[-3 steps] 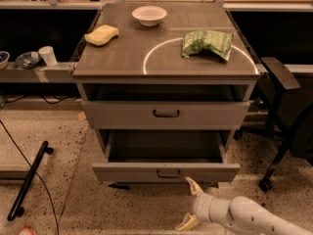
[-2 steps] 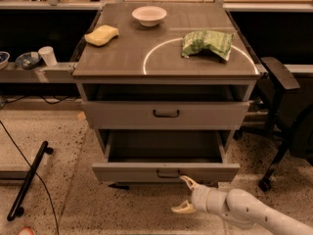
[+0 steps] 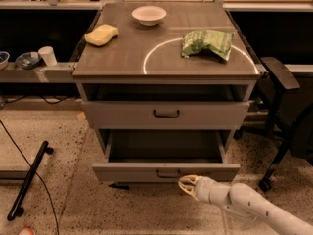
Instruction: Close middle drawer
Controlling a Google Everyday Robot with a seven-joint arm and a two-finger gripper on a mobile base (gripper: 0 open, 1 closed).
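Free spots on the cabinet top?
Bare: cabinet top front-left, ahead of the sponge, and the front strip ahead of the green bag. Also bare: back by the bowl. Gripper sits low at the middle drawer front.

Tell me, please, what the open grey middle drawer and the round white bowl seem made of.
Open grey middle drawer: probably painted sheet metal, matte, thin flat front. Round white bowl: likely ceramic or plastic, smooth. The gripper sits by the drawer's front.
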